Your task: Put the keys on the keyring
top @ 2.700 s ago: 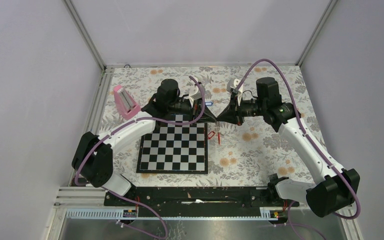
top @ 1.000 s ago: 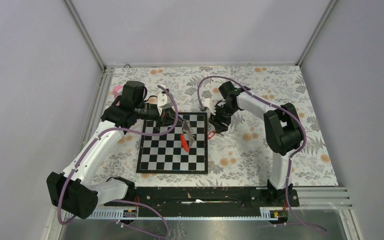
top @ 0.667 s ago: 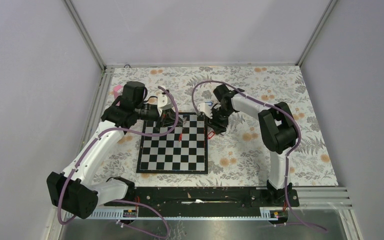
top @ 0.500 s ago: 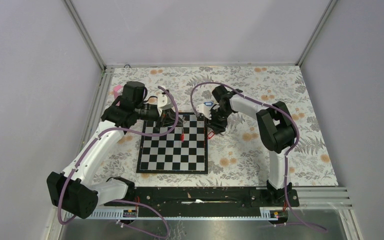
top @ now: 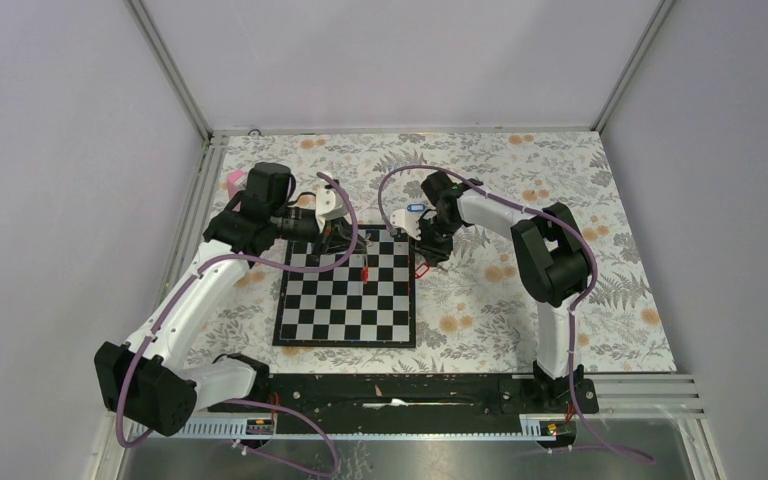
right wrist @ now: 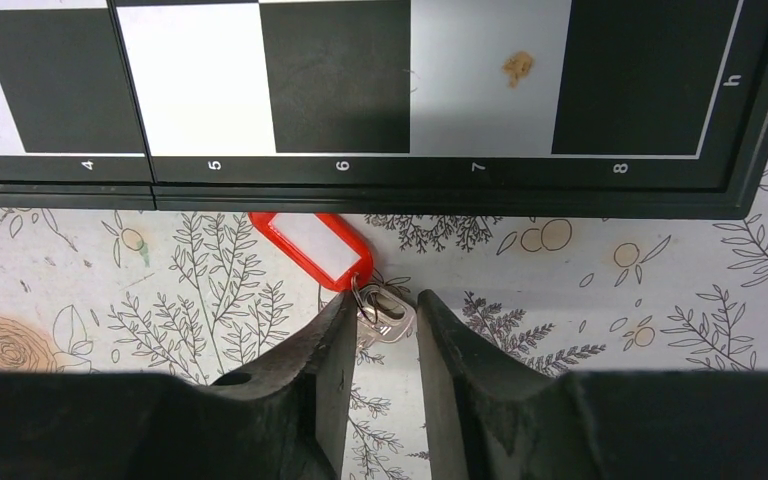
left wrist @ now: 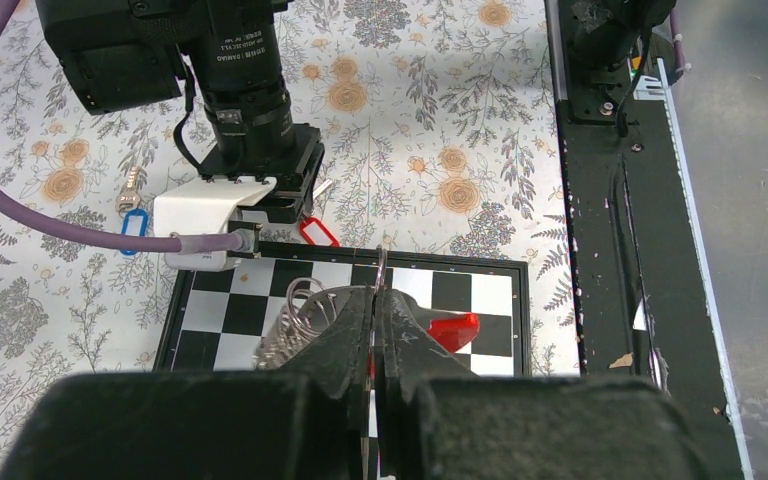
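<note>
Straddling the red key (right wrist: 330, 262) where it lies flat on the floral surface (right wrist: 110, 290), my right pincer (right wrist: 384, 325) stands narrow. One finger is on each side of the metal head, and the grip is not yet plainly made. To do this well, I judge, I should squeeze the metal head rather than the tag. I should also keep the tips low against the surface and lift straight up so the tag trails free. My left pincer (left wrist: 377, 300) is clamped tight on the keyring (left wrist: 454, 330), holding it over the chessboard (left wrist: 225, 300) with the thin ring standing up between the fingers. The blue key (left wrist: 132, 225) lies on the surface beside my right wrist, untouched. The board's raised edge sits just beside the red tag and could snag it.
</note>
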Action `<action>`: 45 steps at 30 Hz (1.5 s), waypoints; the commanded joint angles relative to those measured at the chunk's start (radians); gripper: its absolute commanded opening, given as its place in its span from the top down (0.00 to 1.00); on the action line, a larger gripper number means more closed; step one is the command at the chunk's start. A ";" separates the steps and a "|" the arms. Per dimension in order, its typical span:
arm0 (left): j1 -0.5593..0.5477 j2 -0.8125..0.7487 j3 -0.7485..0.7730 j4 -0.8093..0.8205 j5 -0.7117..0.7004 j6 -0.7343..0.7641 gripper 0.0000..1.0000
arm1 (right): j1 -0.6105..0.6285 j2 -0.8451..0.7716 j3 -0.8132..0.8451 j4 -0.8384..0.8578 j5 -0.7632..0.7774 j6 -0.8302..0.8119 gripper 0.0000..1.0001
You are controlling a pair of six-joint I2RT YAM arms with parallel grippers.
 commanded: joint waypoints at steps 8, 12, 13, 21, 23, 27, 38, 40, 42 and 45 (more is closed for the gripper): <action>0.006 -0.004 0.015 0.032 0.011 0.028 1.00 | 0.009 -0.008 0.019 -0.021 -0.001 -0.008 0.72; 0.006 -0.002 0.020 0.032 0.006 0.031 1.00 | 0.009 -0.023 0.012 -0.023 0.006 -0.006 0.77; 0.006 0.000 0.021 0.032 0.004 0.032 1.00 | 0.009 -0.030 0.009 -0.024 0.009 -0.006 0.78; 0.005 0.028 0.037 0.032 -0.002 0.055 1.00 | 0.000 -0.097 -0.031 -0.029 0.031 -0.001 1.00; 0.006 0.037 0.042 0.034 -0.004 0.061 1.00 | -0.007 -0.116 -0.042 -0.030 0.017 0.015 1.00; 0.005 0.057 0.046 0.033 -0.005 0.072 1.00 | -0.020 -0.160 -0.067 -0.031 -0.010 0.038 1.00; 0.003 0.091 0.008 0.253 0.013 -0.103 1.00 | -0.074 -0.332 -0.088 -0.045 -0.180 0.189 1.00; 0.000 0.103 0.008 0.280 0.011 -0.119 1.00 | -0.077 -0.381 -0.088 -0.044 -0.206 0.219 1.00; -0.005 0.115 0.010 0.300 0.006 -0.122 1.00 | -0.078 -0.429 -0.086 -0.043 -0.234 0.251 1.00; -0.025 0.136 0.025 0.323 -0.026 -0.122 1.00 | -0.078 -0.501 -0.082 -0.036 -0.283 0.303 1.00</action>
